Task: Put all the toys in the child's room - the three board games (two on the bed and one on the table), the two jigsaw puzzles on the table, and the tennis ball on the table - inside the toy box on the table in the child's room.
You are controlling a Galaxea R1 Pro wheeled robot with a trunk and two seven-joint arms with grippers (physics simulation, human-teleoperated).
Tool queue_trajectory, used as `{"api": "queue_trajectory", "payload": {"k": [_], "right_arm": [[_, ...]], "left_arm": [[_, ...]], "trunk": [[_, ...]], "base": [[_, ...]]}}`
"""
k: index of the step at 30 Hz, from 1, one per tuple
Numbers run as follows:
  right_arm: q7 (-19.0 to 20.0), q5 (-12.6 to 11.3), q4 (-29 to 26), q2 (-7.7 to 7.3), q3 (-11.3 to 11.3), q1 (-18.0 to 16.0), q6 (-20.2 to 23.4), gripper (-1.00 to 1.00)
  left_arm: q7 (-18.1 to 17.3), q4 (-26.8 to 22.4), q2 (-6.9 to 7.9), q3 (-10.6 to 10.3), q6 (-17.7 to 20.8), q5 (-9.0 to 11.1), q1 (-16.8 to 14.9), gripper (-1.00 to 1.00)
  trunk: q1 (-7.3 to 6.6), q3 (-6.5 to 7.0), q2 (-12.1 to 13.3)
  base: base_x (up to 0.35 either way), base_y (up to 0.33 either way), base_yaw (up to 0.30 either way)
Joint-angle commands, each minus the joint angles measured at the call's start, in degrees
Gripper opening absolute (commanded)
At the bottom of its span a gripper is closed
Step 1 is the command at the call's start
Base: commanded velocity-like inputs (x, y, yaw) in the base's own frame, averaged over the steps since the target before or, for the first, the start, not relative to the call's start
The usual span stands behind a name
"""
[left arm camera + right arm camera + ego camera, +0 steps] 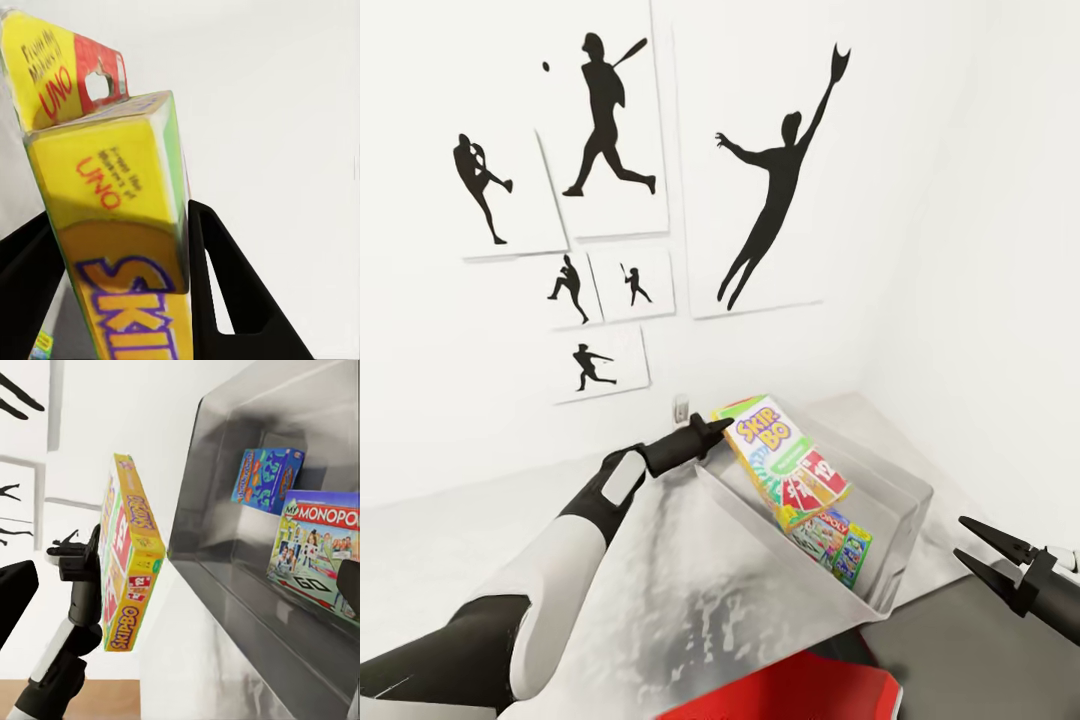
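Left hand (722,430) grips the Skip-Bo box (785,462) over the bin (905,520), hiding part of Monopoly (838,545); right hand (988,560) is open, empty

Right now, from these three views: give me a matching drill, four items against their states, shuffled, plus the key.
Items:
1. Skip-Bo box
2. Monopoly box
3. right gripper
4. toy box

States:
A. open, holding nothing
B. lying inside the bin
C. clamped between the left gripper's fingers, tilted over the bin's rim
D. grey, no lid, on the table

Pairs: 1-C, 2-B, 3-A, 4-D
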Motion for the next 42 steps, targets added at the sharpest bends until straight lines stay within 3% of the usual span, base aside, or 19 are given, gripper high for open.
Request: {"api": "queue_trajectory", "payload": {"k": [1,3,5,6,7,9,10,12,13,15,20,31,35,38,42], "right_arm": [[0.58,0.53,-0.05,-0.02,-0.08,0.00,0.12,1.00],[0.58,0.53,-0.02,-0.04,-0.11,0.00,0.12,1.00],[0.58,0.53,-0.01,-0.08,-0.13,0.00,0.12,1.00],[0.58,0.53,-0.03,-0.08,-0.14,0.00,0.12,1.00],[0.58,0.53,0.00,-0.09,-0.14,0.00,0.12,1.00],[0.62,0.53,0.03,-0.10,-0.16,0.00,0.12,1.00],[0.63,0.53,0.03,-0.12,-0.18,0.00,0.12,1.00],[0.65,0.53,0.04,-0.22,-0.21,0.00,0.12,1.00],[0.66,0.53,0.05,-0.31,-0.22,0.00,0.12,1.00],[0.66,0.53,0.05,-0.38,-0.23,0.00,0.12,1.00],[0.71,0.53,0.05,-0.54,-0.27,0.00,0.12,1.00],[2.11,0.53,0.05,-0.68,-0.34,0.00,0.12,1.00],[2.38,0.53,0.05,-0.71,-0.51,0.00,0.12,1.00],[2.47,0.53,0.05,-0.72,-1.24,0.00,0.12,1.00],[2.66,0.53,0.05,-0.72,-1.81,0.00,0.12,1.00]], "left_arm": [[0.17,-1.37,-0.06,-1.88,0.38,2.02,-0.07,-1.00],[0.62,-4.26,-0.06,-6.42,0.51,6.44,-0.06,-1.00],[2.37,-8.84,-0.06,-14.38,0.43,15.25,-0.05,-1.00],[3.33,-9.99,-0.06,-16.43,0.33,17.95,-0.05,-1.00],[6.19,-12.18,-0.06,-20.25,0.06,23.75,-0.05,-1.00],[15.47,-15.85,-0.06,-26.46,-2.06,35.67,-0.04,-1.00],[18.25,-16.62,-0.06,-27.73,-3.04,38.42,-0.04,-1.00],[28.97,-18.84,-0.06,-32.19,-7.41,47.42,-0.04,-1.00],[32.93,-19.49,-0.06,-33.86,-8.83,50.52,-0.04,-1.00],[36.35,-20.07,-0.06,-35.43,-10.06,53.34,-0.04,-1.00],[39.41,-20.37,-0.06,-36.84,-11.62,55.58,-0.04,-1.00],[40.45,-18.31,-0.06,-37.23,-15.62,55.38,-0.04,-1.00],[40.42,-16.72,-0.06,-37.24,-16.33,52.95,-0.04,-1.00],[40.33,-16.04,-0.06,-37.22,-18.46,49.67,-0.04,-1.00],[40.06,-15.57,-0.06,-37.23,-19.93,47.46,-0.04,-1.00]], "trunk": [[0.03,-0.20,-0.11],[0.03,-0.39,-0.11],[0.03,-0.58,-0.11],[0.03,-0.67,-0.11],[0.03,-0.77,-0.11],[0.03,-0.96,-0.11],[0.03,-1.05,-0.11],[0.03,-1.24,-0.11],[0.03,-1.33,-0.11],[0.03,-1.52,-0.11],[0.03,-2.00,-0.11],[0.03,-2.99,-0.11],[0.03,-3.33,-0.11],[0.03,-3.59,-0.11],[0.03,-3.93,-0.11]], "base": [[0.000,0.000,0.000],[0.000,0.000,0.000],[0.000,0.000,0.000],[0.000,0.000,0.000],[0.000,0.000,0.000],[0.000,0.000,0.000],[0.000,0.000,0.000],[0.000,0.000,0.000],[0.000,0.000,0.000],[0.000,0.000,0.000],[0.000,0.000,0.000],[0.000,0.000,0.000],[0.000,0.000,0.000],[0.000,0.000,0.000],[0.000,0.000,0.000]]}}
